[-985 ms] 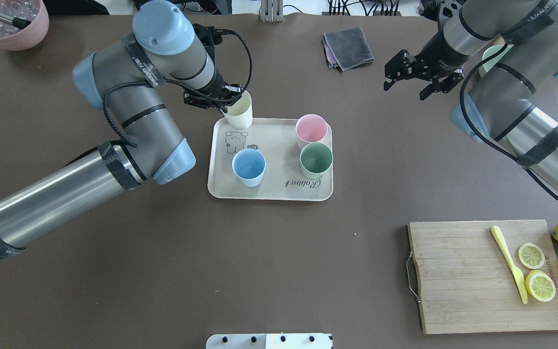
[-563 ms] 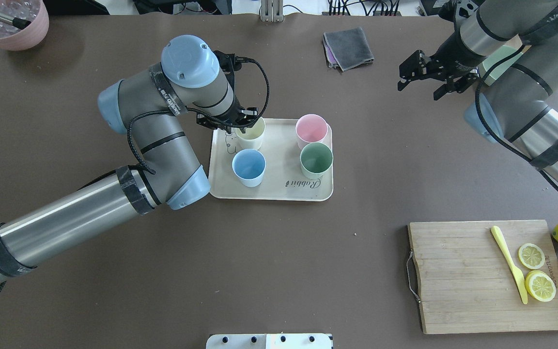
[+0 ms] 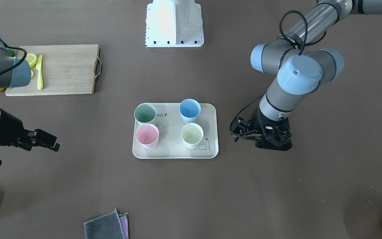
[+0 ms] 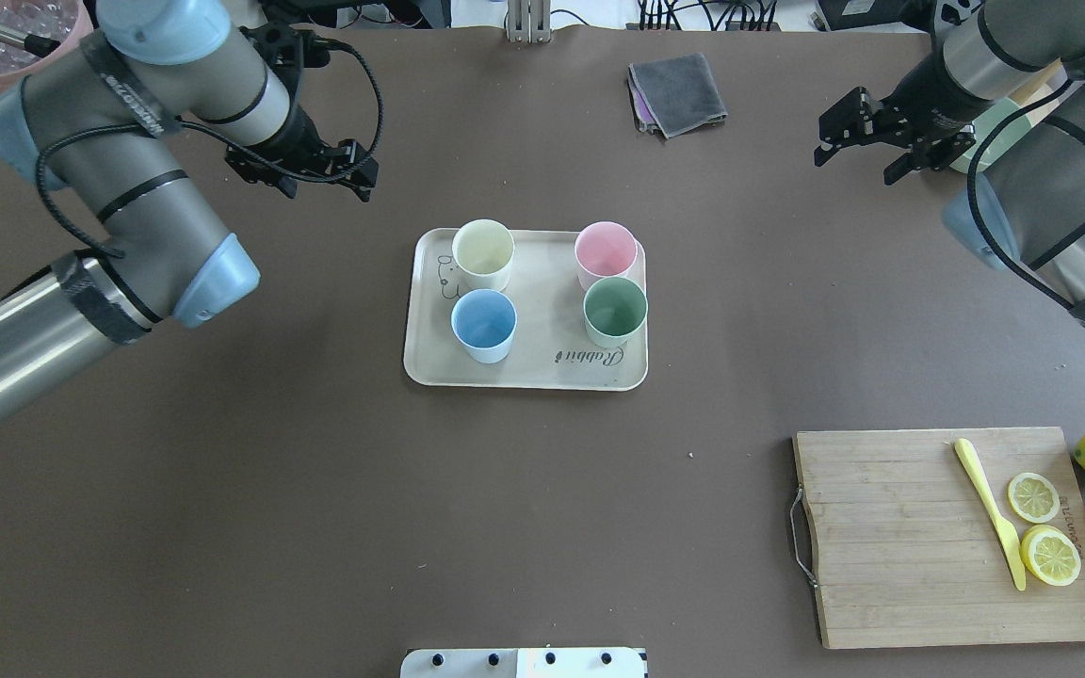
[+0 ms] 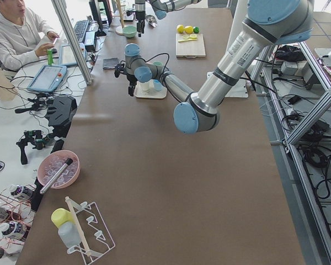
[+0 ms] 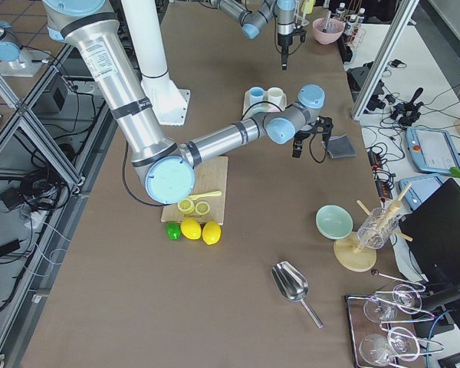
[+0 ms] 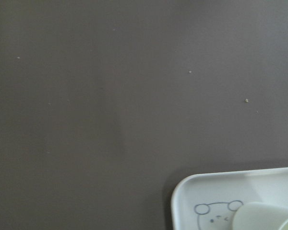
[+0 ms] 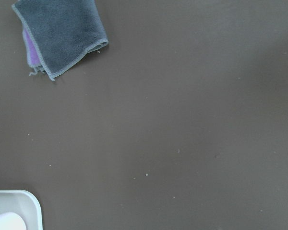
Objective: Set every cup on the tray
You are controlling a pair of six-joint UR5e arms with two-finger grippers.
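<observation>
One second ago the left hand is holding the cream-yellow cup over the far left corner of the tray. Now this cup stands upright on the tray, just beside the rabbit drawing, and nothing touches it. The blue cup, the pink cup and the green cup are standing on the tray as before. So all four cups are on the tray, and I judge the task is practically finished.

The left hand is now pulled away, well apart from the tray, above the bare table. Its fingers look spread open and it holds nothing. The right hand has also moved further toward the robot's right. It is wide open and empty, and it touches nothing.
</observation>
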